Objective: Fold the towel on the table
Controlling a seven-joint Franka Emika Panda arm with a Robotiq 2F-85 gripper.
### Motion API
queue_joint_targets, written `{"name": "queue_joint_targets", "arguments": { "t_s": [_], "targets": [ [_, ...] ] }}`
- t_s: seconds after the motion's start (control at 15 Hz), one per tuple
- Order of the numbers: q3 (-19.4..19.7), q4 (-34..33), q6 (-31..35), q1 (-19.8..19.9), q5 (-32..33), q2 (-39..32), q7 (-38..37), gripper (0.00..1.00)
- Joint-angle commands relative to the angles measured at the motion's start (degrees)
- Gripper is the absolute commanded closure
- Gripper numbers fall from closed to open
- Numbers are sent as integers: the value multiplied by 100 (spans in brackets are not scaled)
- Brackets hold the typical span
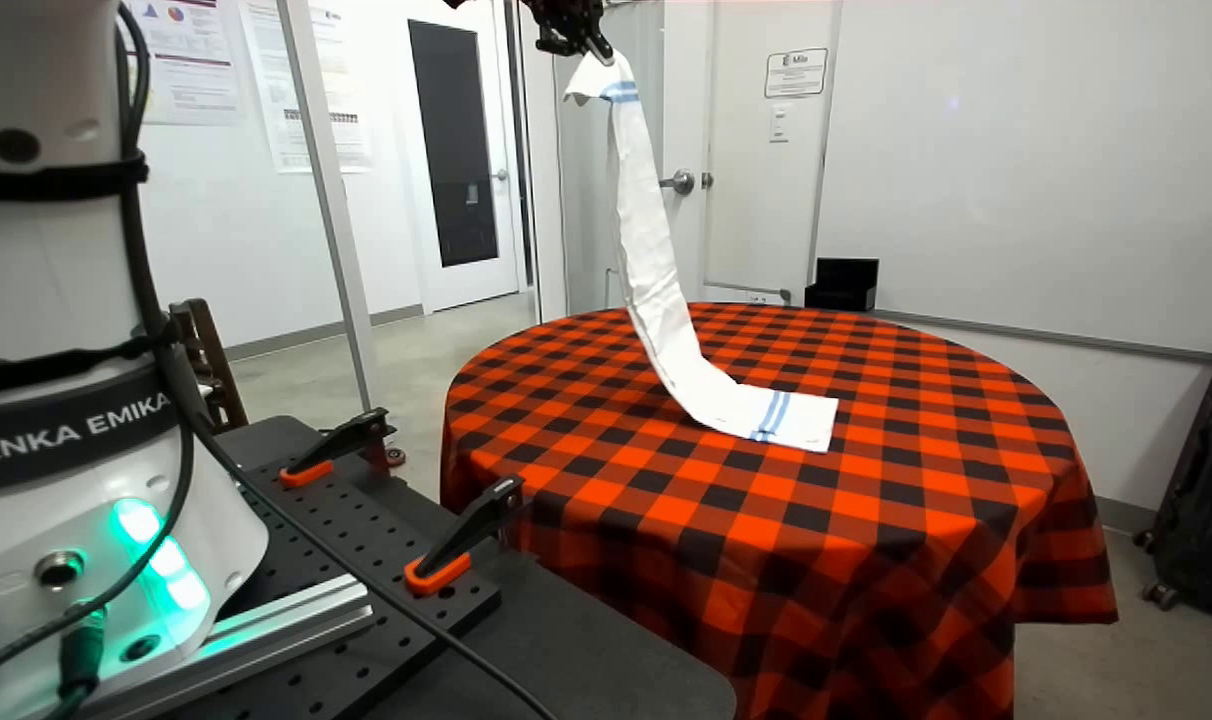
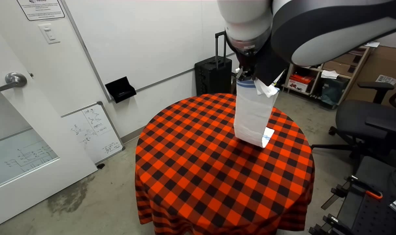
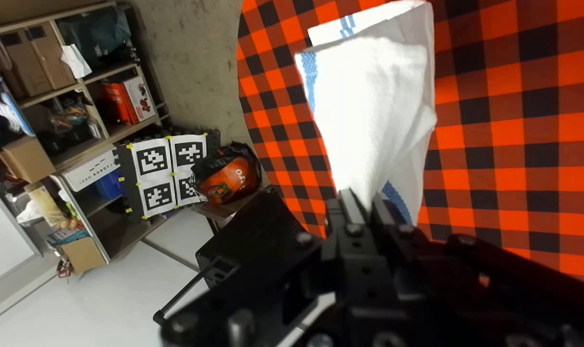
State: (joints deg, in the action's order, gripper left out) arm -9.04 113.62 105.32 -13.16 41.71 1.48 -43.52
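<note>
A long white towel [image 1: 649,240] with blue stripes near its ends hangs from my gripper [image 1: 602,52] high above the round table [image 1: 926,480]. Its lower end lies flat on the red and black checked cloth, with the striped edge on the table. In an exterior view the towel [image 2: 253,112] hangs as a broad band and curves where it meets the table. In the wrist view my gripper [image 3: 366,205] is shut on a pinched part of the towel [image 3: 364,96], and a striped flap spreads out beyond the fingertips. The robot's arm partly covers the gripper in an exterior view.
A dark bench with clamps [image 1: 441,570] stands beside the table at the robot's base. A whiteboard wall with a small black holder [image 2: 120,89], a black case [image 2: 213,75], an office chair [image 2: 374,124] and a shelf [image 3: 80,91] surround the table.
</note>
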Motion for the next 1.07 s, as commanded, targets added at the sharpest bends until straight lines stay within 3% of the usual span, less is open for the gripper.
{"name": "queue_joint_targets", "arguments": {
  "t_s": [0.0,0.73,1.0],
  "targets": [
    [-246,26,-96,-24,98,127,-104,99],
    [-1058,-223,-172,-543,161,-17,-123,99],
    [-1034,-147,-134,-492,198,-53,-198,99]
  ]
}}
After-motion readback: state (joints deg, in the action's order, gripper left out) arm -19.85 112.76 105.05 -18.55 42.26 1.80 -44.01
